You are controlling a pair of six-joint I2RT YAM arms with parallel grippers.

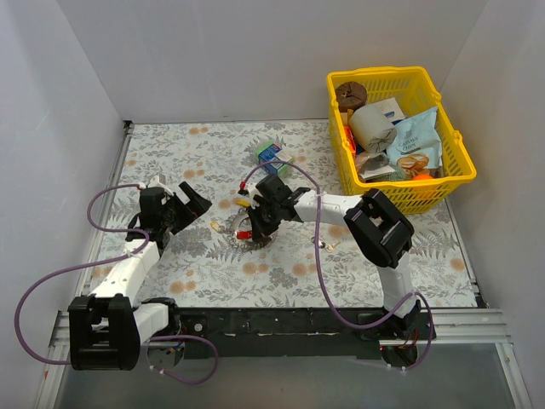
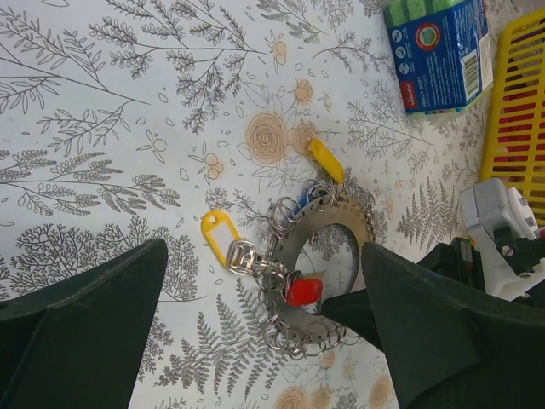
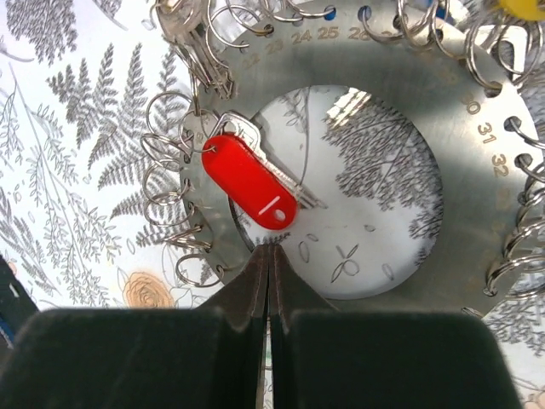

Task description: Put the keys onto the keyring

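The keyring (image 3: 400, 85), a flat grey numbered disc with small split rings round its rim, lies on the patterned table; it also shows in the left wrist view (image 2: 341, 213) and the top view (image 1: 241, 228). A red-headed key (image 3: 249, 181) hangs from one split ring and lies across the central hole. Yellow tags (image 2: 220, 234) (image 2: 327, 161) and a blue key (image 2: 300, 203) lie at the rim. My right gripper (image 3: 270, 247) is shut and empty, its tips just below the red head at the hole's edge. My left gripper (image 2: 264, 247) is open, left of and above the ring.
A blue-green carton (image 1: 271, 152) lies behind the ring. A yellow basket (image 1: 409, 194) full of packets stands at the back right. White walls close the table on three sides. Purple cables loop round both arms.
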